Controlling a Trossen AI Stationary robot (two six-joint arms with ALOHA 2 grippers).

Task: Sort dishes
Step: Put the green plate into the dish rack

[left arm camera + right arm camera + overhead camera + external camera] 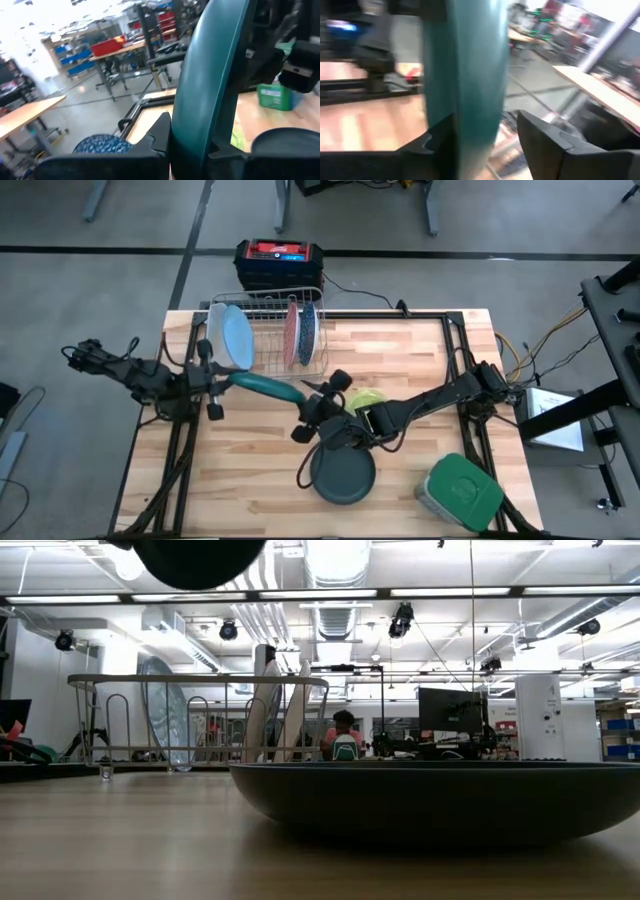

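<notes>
Left tool (pixel 222 380) w/ teal plate (pixel 262 386) over wood table (pixel 420 360), workshop behind.

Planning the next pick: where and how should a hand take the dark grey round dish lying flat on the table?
Grip the dark grey round dish by its front rim, from above, one finger inside, one outside. It sits open side up with a low sloping wall, probably too wide to span, and the right hand, at the teal plate, crowds its far rim.

Both arms matte black, jointed, with black cables looped along them; left hand (pixel 213 390) and right hand (pixel 312 402) have blocky black fingers.
</notes>
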